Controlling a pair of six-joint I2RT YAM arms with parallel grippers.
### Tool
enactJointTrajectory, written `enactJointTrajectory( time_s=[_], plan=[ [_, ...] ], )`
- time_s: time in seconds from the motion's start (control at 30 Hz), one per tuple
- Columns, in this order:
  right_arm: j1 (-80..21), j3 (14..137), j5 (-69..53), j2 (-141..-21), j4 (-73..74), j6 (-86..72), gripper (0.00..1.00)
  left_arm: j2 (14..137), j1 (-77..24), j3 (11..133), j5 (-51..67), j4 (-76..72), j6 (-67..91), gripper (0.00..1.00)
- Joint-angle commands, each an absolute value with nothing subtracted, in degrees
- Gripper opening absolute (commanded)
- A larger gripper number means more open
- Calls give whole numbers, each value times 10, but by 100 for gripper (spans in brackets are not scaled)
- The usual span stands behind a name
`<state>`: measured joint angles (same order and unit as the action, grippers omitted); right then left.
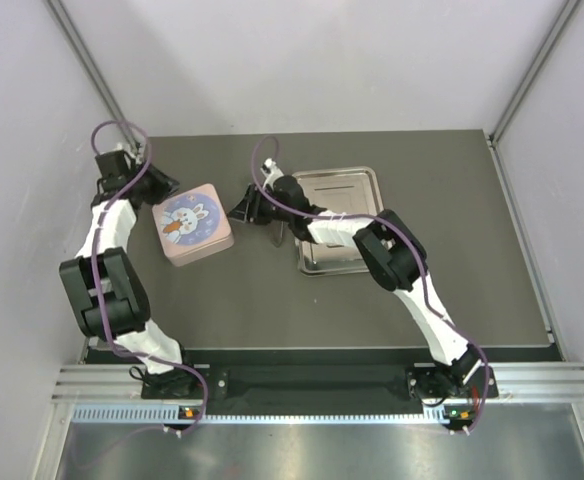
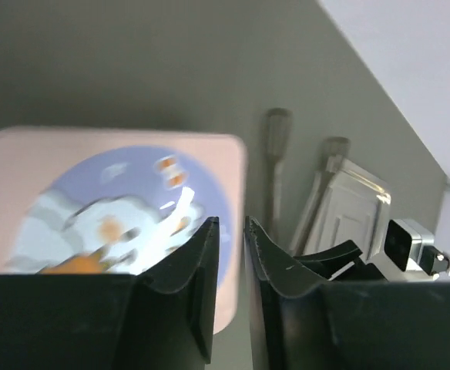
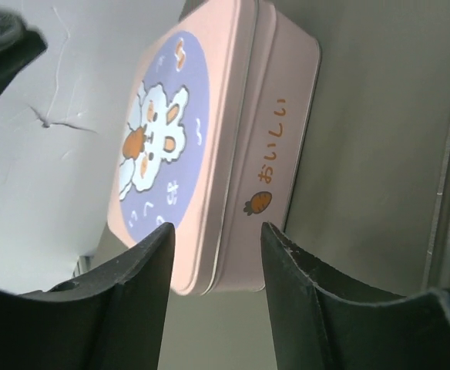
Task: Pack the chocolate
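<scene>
No chocolate shows in any view. The pink tin (image 1: pixel 194 222) sits lidded on the table, rabbit face up, and what is inside it can't be told. The left gripper (image 2: pixel 231 223) hovers over the tin's far left corner, its jaws only a narrow slit apart and holding nothing. The right gripper (image 3: pixel 217 227) is just beside the tin's right edge, its jaws clearly apart, empty, and looking along the tin's side. The steel tray (image 1: pixel 342 190) lies just right of that gripper.
</scene>
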<state>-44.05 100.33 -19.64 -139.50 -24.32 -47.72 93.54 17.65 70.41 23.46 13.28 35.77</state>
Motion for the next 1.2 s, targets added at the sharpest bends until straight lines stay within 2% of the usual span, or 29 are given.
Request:
enactJointTrajectory(
  time_s=[0.0, 0.23, 0.4, 0.73, 0.93, 1.17],
  plan=[
    [-421, 987, -213, -1303, -277, -455, 50, 978, 136, 740, 284, 79, 334, 21],
    [-396, 890, -239, -1209, -336, -437, 52, 1107, 123, 760, 262, 65, 321, 20],
    [-387, 844, -240, -1148, -333, -415, 52, 1183, 123, 798, 229, 117, 301, 19],
    [-379, 792, -254, -1096, -343, -401, 51, 1093, 105, 812, 263, 101, 323, 20],
    [-378, 754, -275, -1088, -381, -415, 51, 1026, 119, 817, 60, 218, 297, 15],
    [-369, 727, -294, -1096, -418, -435, 51, 985, 170, 755, 5, 233, 311, 13]
  ],
)
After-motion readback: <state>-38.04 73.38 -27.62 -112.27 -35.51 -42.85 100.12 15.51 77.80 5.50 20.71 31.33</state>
